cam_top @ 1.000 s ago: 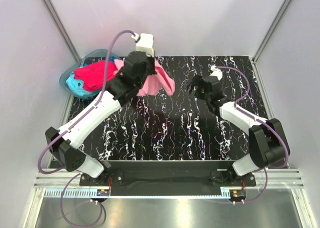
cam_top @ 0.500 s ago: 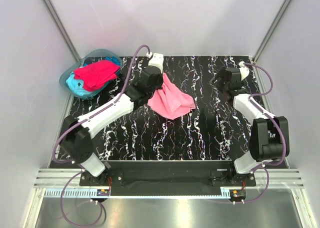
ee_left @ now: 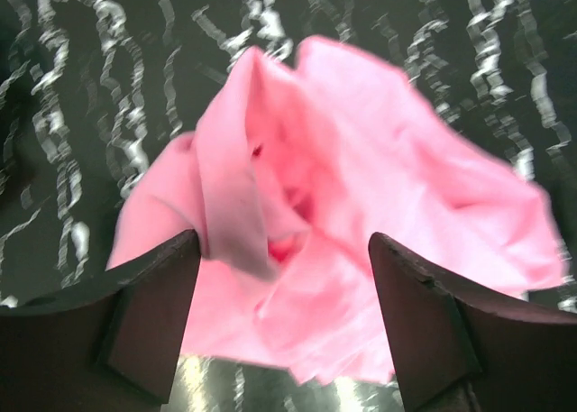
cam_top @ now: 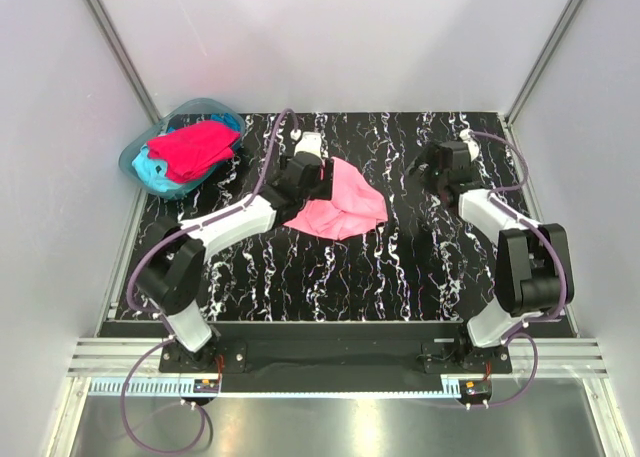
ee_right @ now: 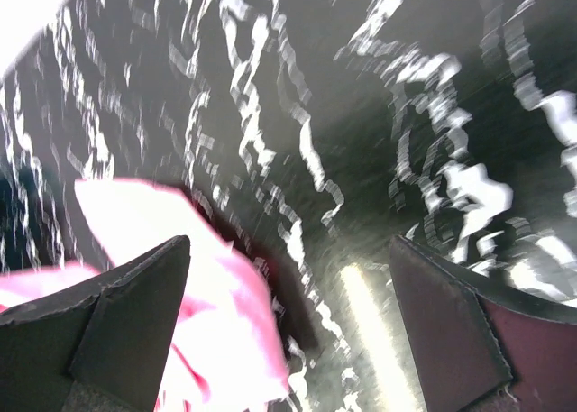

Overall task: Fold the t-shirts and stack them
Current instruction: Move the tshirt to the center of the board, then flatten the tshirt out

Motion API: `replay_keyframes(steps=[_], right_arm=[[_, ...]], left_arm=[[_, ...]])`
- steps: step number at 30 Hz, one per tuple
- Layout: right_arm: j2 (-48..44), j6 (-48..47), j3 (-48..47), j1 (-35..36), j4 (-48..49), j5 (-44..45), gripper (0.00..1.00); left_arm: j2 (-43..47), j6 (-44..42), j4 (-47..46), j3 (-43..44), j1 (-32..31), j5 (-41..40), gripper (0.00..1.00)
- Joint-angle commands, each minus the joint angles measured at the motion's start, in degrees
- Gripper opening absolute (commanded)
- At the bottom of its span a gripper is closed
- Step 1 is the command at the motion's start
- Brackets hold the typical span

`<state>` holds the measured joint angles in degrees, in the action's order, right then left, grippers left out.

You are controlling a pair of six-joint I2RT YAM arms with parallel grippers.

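Proximity favours the left gripper (ee_left: 284,250), open-jawed just beside the crumpled pink t-shirt (cam_top: 340,210) near the middle of the table; right gripper (ee_right: 288,250), open, stands apart.

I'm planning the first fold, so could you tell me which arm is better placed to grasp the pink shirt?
Left. The left arm has its open jaws right over the pink shirt; the right arm holds its open jaws off to the side, over the table.

A robot lab test cell: white panel walls (cam_top: 350,37), aluminium frame posts (cam_top: 117,47), black marbled table (cam_top: 350,277).
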<state>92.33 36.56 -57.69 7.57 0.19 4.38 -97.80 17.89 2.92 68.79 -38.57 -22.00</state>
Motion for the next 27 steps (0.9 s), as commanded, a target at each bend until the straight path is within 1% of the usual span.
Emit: replay_keyframes(steps=[1, 6, 12, 16, 19, 22, 27], right_arm=[[1.09, 0.71, 2.31, 2.7, 4.81, -3.41, 0.98], [0.66, 1.06, 5.22, 5.52, 7.37, -4.03, 0.98], [-1.01, 0.27, 8.47, 6.58, 8.34, -3.33, 0.98], [-1.54, 0.53, 9.17, 6.66, 8.69, -4.03, 0.98], [-1.72, 0.8, 9.7, 7.28, 9.39, -4.21, 0.98], [-1.63, 1.06, 10.4, 7.8, 10.62, -6.05, 0.98], [-0.67, 1.5, 10.67, 8.86, 11.5, -6.4, 0.98]], left_arm=[[7.78, 0.48, -4.5, -3.3, 0.07, -6.03, 0.81], [11.14, 6.1, -3.01, -6.12, -0.63, -4.02, 0.78], [11.75, 12.33, -3.18, -12.8, -3.7, -5.78, 0.75], [11.14, 14.01, -5.11, -17.37, -7.39, -7.18, 0.74], [10.26, 15.15, -5.73, -19.56, -8.71, -7.62, 0.72], [9.82, 15.42, -7.05, -21.68, -9.16, -8.32, 0.72], [9.38, 14.98, -9.59, -23.44, -9.16, -9.03, 0.72]])
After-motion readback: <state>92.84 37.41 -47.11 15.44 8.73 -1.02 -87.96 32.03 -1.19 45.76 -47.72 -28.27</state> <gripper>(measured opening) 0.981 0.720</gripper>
